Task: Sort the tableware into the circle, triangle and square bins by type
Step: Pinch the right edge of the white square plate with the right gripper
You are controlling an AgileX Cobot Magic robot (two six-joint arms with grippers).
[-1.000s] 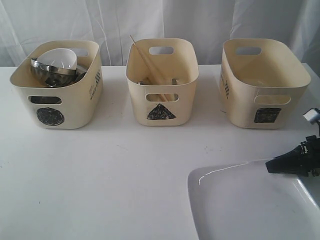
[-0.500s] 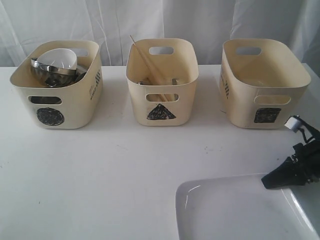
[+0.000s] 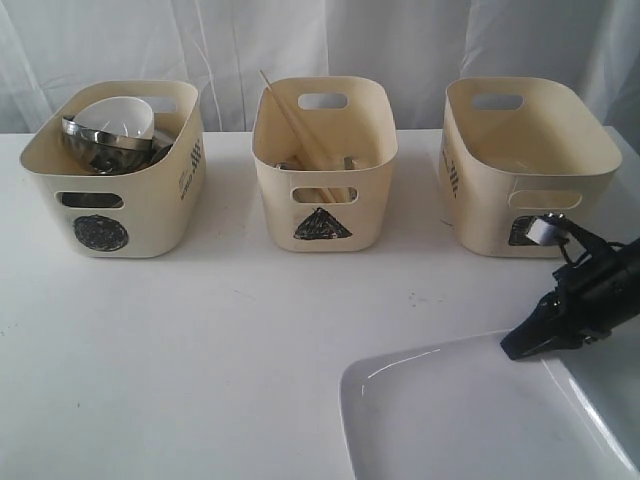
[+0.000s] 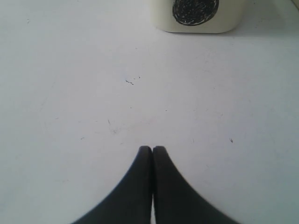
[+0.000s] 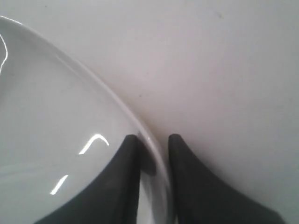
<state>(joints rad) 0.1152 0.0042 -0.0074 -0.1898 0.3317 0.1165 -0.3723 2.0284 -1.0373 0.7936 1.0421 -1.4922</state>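
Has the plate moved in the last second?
Yes. The large white plate has slid left in the exterior view: its left edge now sits below the mark on the triangle bin; before, it lay right of that mark.

Three bins point(image 3: 150, 215) point(image 3: 275, 205) point(image 3: 480, 215), two bowls point(image 3: 122, 115) point(image 3: 92, 148), one plate point(image 3: 450, 420).

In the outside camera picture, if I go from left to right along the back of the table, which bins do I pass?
Circle bin → triangle bin → square bin.
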